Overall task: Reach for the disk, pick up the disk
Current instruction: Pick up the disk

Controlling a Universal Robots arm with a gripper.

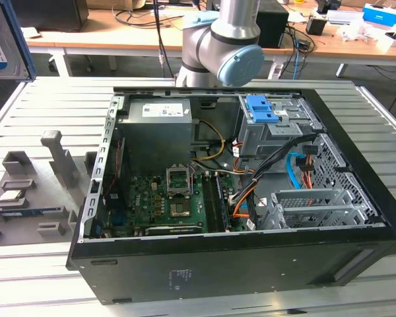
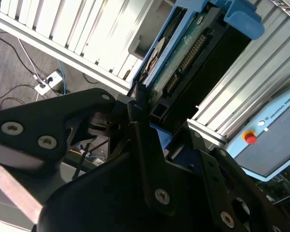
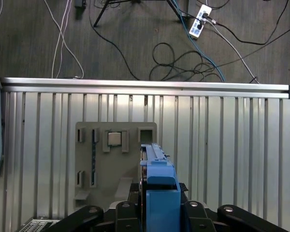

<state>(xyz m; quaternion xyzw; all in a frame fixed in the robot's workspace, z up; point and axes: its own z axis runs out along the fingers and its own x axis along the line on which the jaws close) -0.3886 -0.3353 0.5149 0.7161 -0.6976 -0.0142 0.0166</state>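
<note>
The disk (image 2: 183,53) is a flat drive in a blue plastic rail frame, its circuit-board side and connector showing in the second wrist view. My gripper (image 2: 150,113) is shut on it, a black finger (image 2: 146,145) lying against its edge. In the first wrist view the disk's blue frame (image 3: 157,166) stands on edge between my gripper's (image 3: 158,189) black fingers, held in the air above the grey fixture (image 3: 87,164). In the exterior view the disk (image 1: 3,39), with a white-and-blue label, hangs at the upper left corner, high over the table.
An open computer case (image 1: 237,264) lies on the slatted metal table (image 1: 383,132), with a blue bracket (image 1: 261,109) in its drive bay. The grey fixture (image 1: 26,191) holds a small square chip (image 3: 115,138). Cables and a power strip (image 3: 197,21) lie on the floor beyond the table edge.
</note>
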